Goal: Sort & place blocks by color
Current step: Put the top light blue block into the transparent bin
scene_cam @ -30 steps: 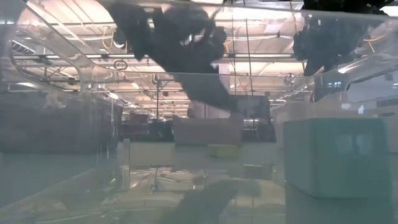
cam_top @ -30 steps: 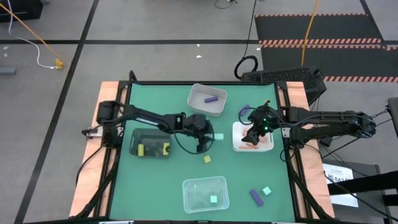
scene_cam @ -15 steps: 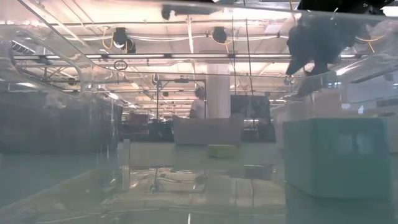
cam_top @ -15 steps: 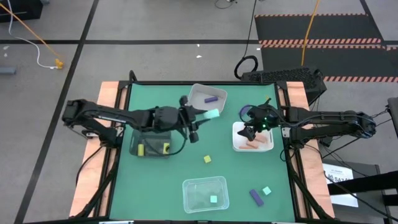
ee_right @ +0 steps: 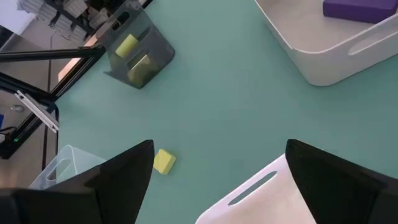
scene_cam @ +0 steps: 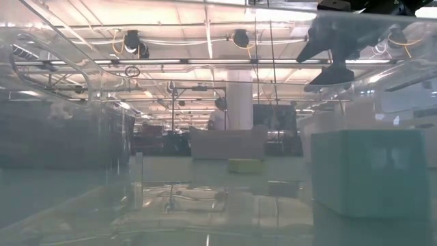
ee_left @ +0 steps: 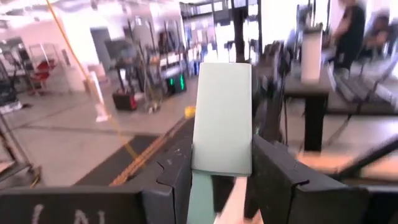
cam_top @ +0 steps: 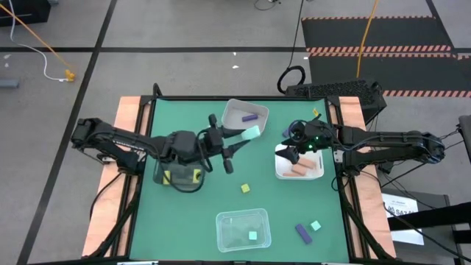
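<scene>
Our left tool (cam_top: 234, 140) is clamped on a pale mint-green rectangular block (cam_top: 250, 134), which sticks out lengthwise past the fingertips, lifted clear of the green counter (cam_top: 199, 206). From this tool the clear plastic tray (cam_top: 242, 230), with one small mint-green cube (cam_top: 252, 235) already in it, lies at about 6 o'clock in the overhead picture, well apart; we judge that is where the block should go. Our right tool (cam_top: 292, 153) hangs over the white tray (cam_top: 280, 171) of salmon-pink blocks (cam_top: 298, 170), fingers apart and empty, and is no nearer.
</scene>
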### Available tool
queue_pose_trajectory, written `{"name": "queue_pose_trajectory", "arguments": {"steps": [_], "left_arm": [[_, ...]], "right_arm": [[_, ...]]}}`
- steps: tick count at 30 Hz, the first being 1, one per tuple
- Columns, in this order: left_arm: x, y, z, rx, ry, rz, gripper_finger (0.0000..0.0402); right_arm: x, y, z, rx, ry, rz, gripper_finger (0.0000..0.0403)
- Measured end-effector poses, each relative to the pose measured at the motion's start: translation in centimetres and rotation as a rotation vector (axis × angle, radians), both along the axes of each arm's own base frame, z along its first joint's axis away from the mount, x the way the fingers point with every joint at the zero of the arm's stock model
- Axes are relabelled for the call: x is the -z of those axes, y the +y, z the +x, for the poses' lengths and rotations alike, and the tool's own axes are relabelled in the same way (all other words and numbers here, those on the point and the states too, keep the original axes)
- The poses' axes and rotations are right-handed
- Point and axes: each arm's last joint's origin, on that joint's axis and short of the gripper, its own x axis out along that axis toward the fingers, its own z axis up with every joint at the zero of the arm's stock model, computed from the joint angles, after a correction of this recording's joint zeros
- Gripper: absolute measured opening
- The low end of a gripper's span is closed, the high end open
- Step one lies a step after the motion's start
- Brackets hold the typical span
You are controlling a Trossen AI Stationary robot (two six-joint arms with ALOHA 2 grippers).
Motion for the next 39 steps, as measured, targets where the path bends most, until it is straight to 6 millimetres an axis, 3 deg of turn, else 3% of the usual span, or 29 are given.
{"name": "queue_pose_trajectory", "arguments": {"steps": [5,13,21,39], "left_arm": [[-1.4,-1.0,-0.4,0.03,-0.151,-0.027,0.013],[-1.5,-2.9,-0.7,0.099,-0.173,-0.101,0.013],[-0.5,-4.3,-0.8,0.167,-0.152,-0.398,0.013],[11.3,-11.5,3.3,0.529,0.362,-0.925,0.013]], "right_arm": [[0.0,0.0,0.0,0.009,-0.001,0.013,0.0352],[0.0,0.0,0.0,0.003,-0.001,0.006,0.0352],[-0.6,0.4,0.4,-0.043,-0.075,0.013,0.0352],[-2.4,4.1,1.7,-0.146,-0.281,0.173,0.0352]]}}
